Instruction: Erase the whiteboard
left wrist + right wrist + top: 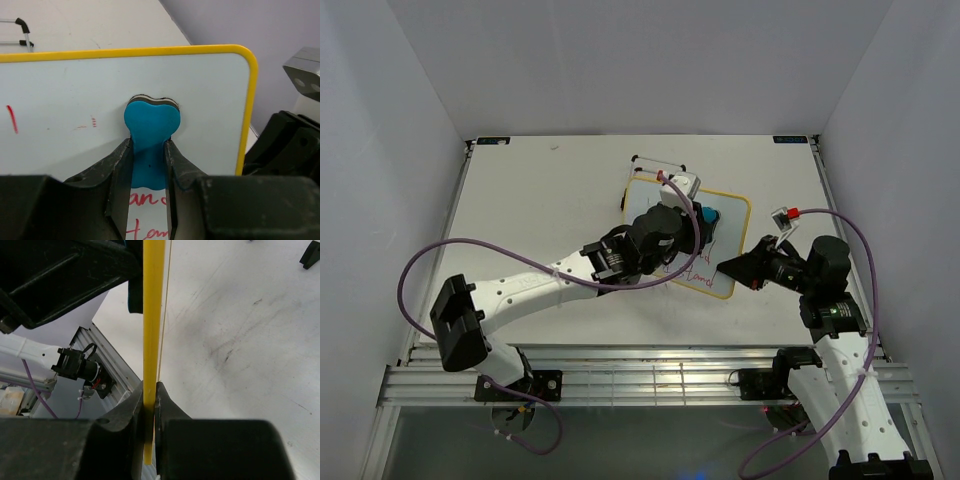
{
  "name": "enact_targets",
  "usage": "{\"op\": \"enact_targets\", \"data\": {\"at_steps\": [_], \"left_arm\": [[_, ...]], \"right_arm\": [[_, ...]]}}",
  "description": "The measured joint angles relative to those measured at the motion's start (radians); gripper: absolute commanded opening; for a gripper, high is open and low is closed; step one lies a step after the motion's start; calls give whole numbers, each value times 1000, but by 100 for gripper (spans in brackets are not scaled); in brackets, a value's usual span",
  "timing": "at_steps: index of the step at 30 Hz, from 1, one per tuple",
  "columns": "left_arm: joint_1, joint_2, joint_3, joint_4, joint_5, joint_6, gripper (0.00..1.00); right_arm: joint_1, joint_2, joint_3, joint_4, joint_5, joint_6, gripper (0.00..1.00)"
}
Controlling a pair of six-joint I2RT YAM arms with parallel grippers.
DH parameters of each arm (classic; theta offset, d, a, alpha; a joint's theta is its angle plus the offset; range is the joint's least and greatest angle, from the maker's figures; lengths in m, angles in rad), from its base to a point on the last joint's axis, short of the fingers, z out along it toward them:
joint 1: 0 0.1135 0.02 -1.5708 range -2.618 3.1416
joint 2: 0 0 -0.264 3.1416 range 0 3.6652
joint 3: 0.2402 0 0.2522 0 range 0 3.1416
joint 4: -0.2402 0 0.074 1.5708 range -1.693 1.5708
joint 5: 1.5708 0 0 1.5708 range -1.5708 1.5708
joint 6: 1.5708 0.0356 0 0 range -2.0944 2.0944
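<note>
The whiteboard (728, 225) sits right of the middle of the bench (540, 200). It is turned at an angle and seemingly raised off the surface, though from above I cannot tell how steeply. The right pincer (149, 395) is clenched on the thin yellow frame (152, 315) at the near right corner. The edge runs straight up between its fingers, so this arm serves as the clamp. The left pincer (148, 146) is grasping the blue eraser (151, 117) by its waist, and the lobed head pokes out past the fingertips against the white face in the board's far half. Around the head the surface looks mostly clean, with only faint red smudges (87, 122) and one red stroke (12, 119) off to the side. The real red handwriting (146, 200) lies toward the near end, partly hidden behind the fingers. To do this stroke well, I'd say the eraser's pad side should lie flat on the board and be dragged back over those lines in overlapping passes. The pressure should be firm enough to lift the ink but not so hard that the board twists in the right grip. The clamp ought to give steady counter-pressure. The fingers grip close to the eraser's head, so any tilt could bring them against the board instead.
</note>
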Motion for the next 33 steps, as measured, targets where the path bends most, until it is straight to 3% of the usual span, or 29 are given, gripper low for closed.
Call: {"op": "enact_targets", "data": {"at_steps": [4, 10, 14, 24, 33], "left_arm": [[70, -38, -41, -32, 23, -28, 0], [361, -157, -206, -27, 60, -33, 0], [457, -186, -261, -16, 80, -26, 0], [441, -246, -320, 73, 179, -23, 0], [244, -290, -364, 186, 163, -43, 0]], "right_arm": [[7, -3, 8, -33, -2, -19, 8], [18, -27, 21, -42, -17, -32, 8], [24, -34, 51, -47, -24, -32, 8], [27, -44, 57, -3, -23, 5, 8], [27, -21, 56, 129, -22, 89, 8]]}}
